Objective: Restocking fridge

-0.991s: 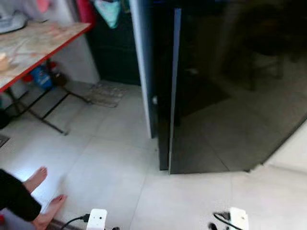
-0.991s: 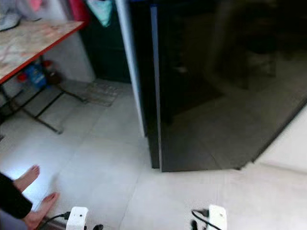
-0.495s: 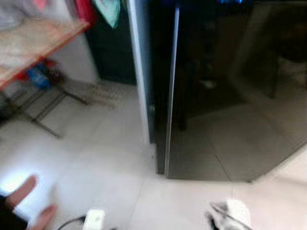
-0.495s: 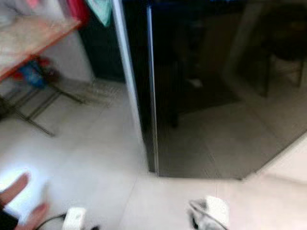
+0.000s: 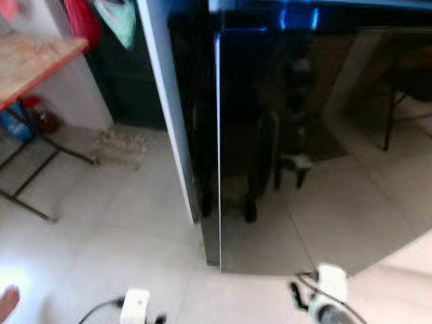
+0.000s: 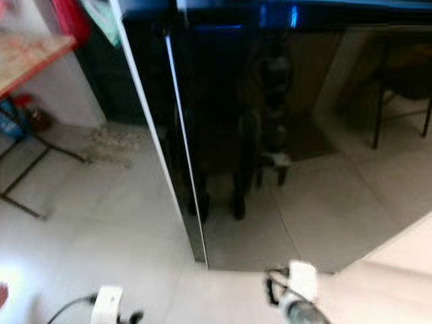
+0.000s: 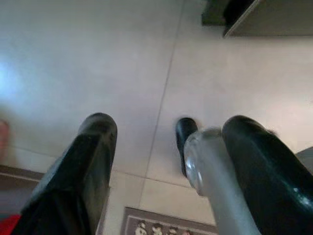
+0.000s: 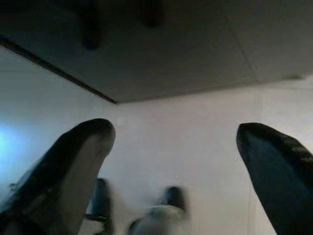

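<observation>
Both grippers, left gripper (image 7: 164, 161) and right gripper (image 8: 176, 161), hang released and empty above the floor (image 5: 121, 223). Closed fridge (image 5: 304, 148) stands directly ahead; approach squarely, then grasp the door edge (image 5: 217, 135).

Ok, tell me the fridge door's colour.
Glossy black fridge door, reflecting the room; clearest in the left eye view.

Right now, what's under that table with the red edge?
Under the table there are thin black legs, a blue container and something reddish-brown beside it on the floor. Farther back, the tabletop hides whatever else is there.
</observation>
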